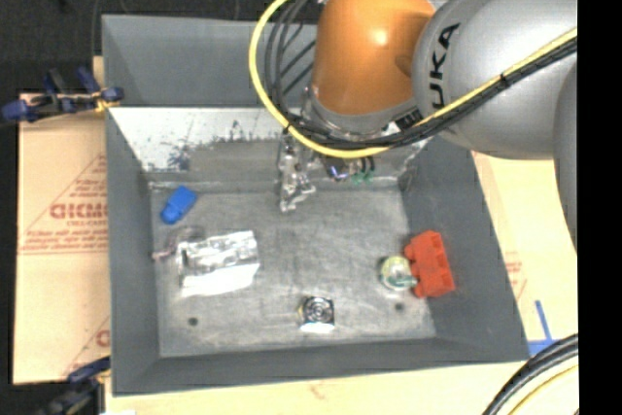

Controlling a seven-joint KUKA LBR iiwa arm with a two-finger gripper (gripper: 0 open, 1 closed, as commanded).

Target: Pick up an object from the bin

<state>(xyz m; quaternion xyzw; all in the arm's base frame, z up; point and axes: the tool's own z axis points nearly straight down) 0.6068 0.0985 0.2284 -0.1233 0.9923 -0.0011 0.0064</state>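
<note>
i see the gripper (294,182) low near the back wall of the bin (131,238), over bare floor, and i can't tell if it's spread or closed. nearest lie a blue block (178,205) and a crumpled silver packet (219,259), perhaps foil, both apart from it.

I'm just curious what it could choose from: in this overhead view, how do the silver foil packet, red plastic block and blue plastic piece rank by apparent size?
Largest to smallest:
1. crumpled silver foil packet
2. red plastic block
3. small blue plastic piece
</note>
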